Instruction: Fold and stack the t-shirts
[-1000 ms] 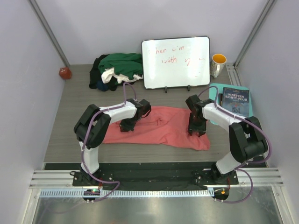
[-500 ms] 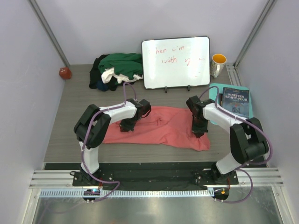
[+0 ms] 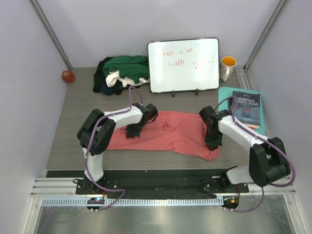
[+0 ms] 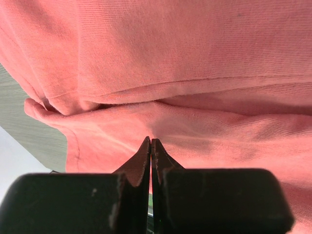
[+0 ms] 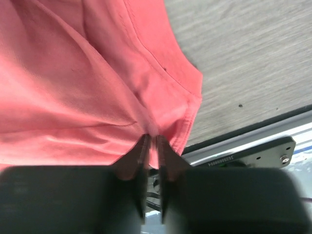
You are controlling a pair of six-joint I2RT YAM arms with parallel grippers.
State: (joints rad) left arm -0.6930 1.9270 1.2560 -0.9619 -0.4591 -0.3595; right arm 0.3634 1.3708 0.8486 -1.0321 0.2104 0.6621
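Arms (image 3: 119, 117) reach down to salmon-pink shirt (image 3: 165, 134); left claw (image 4: 150, 141) clenched, right claw (image 5: 151, 137) pinching it.

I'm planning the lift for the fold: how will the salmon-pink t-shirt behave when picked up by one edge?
Probably floppy: the salmon-pink cloth t-shirt lies flat with soft wrinkles, so it should drape and sag. Likely light: thin fabric creases toward the right fingers pinching its corner. Its free end may drag across the grey wood-grain table rather than lift cleanly.
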